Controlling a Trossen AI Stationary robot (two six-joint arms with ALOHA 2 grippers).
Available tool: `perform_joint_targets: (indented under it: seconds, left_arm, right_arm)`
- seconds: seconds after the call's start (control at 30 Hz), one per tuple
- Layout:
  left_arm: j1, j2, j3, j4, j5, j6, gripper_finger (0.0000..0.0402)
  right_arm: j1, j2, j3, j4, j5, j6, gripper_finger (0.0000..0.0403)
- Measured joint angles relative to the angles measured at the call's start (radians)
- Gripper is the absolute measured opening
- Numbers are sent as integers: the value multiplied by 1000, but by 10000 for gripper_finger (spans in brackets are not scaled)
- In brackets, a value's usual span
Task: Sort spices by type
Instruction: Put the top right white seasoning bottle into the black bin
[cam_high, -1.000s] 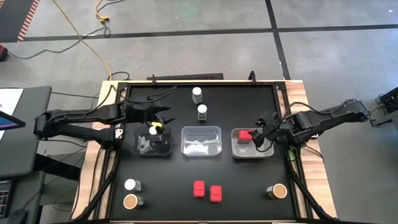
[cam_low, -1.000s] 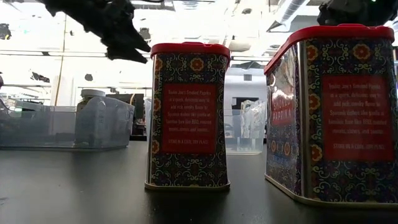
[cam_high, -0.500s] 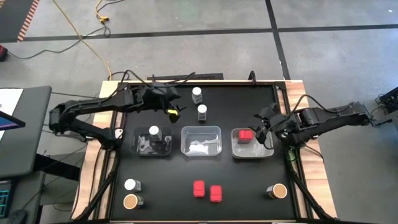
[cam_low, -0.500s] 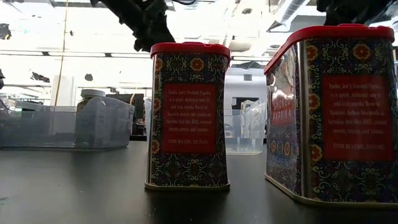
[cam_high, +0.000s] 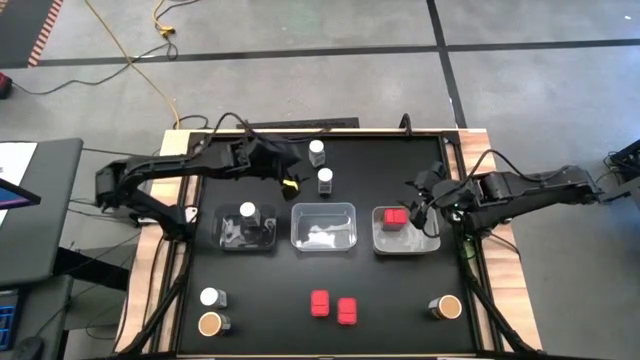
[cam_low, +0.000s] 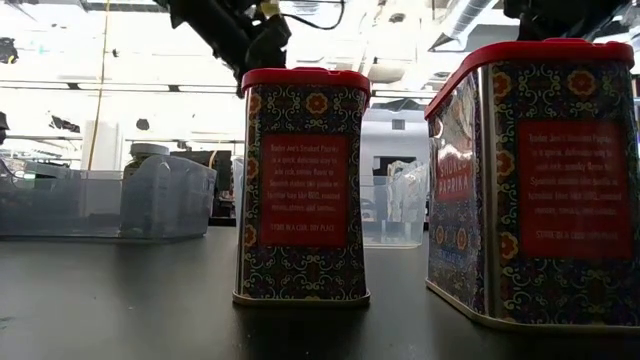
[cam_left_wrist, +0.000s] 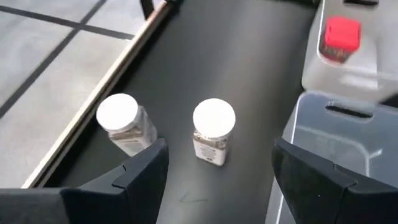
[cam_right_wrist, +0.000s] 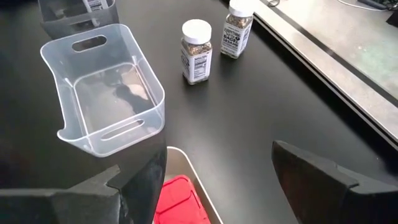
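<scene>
On the black tabletop, three clear trays sit centrally. Left claw, fingers apart, hovers at nine o'clock from two white-capped jars. Right claw, also apart, hovers beside the red packet in the three-o'clock tray.

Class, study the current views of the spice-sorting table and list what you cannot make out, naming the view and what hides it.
- Low view: the two red paprika tins block most of the table behind them.
- High view: labels on the white-capped jars are too small to read.
- High view: the tan-topped jars show only their tops and part of their sides.
- Left wrist view: the middle tray is cut off by the edge.
</scene>
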Motion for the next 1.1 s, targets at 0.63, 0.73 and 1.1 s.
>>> perform_joint_targets:
  seconds: [0.63, 0.73, 1.1]
  left_arm:
    - [64, 287, 250, -11, 228, 162, 270]
    - [68, 348, 349, -129, 230, 198, 270]
    - [43, 577, 704, -522, 231, 253, 270]
  right_arm:
    - [-41, 44, 0, 6, -34, 41, 317]
    - [-41, 44, 0, 6, -34, 41, 317]
    - [-41, 44, 0, 2, -34, 37, 317]
